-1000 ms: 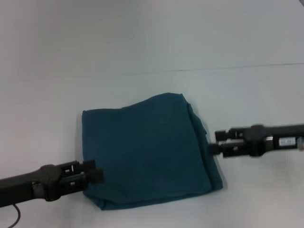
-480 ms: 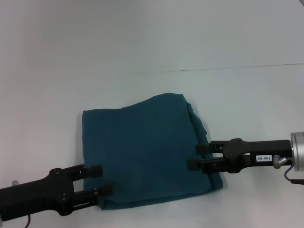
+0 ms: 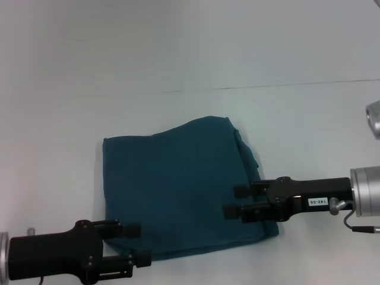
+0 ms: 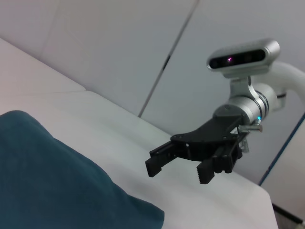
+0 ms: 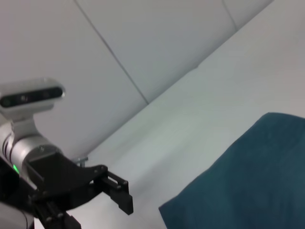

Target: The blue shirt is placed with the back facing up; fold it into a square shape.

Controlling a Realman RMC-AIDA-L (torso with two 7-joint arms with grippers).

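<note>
Hovering both the left gripper (image 3: 136, 244) and right gripper (image 3: 236, 201), jaws released and empty, above the folded blue shirt (image 3: 178, 184) lying on the worktop (image 3: 190, 53); I'm worrying a dipping fingertip snags and undoes the fold.

Your left tool (image 3: 135, 244) sank and slid inward over the shirt's (image 3: 178, 184) near-left corner; your right tool (image 3: 236, 201) moved inward over its right edge, fingers spread.
</note>
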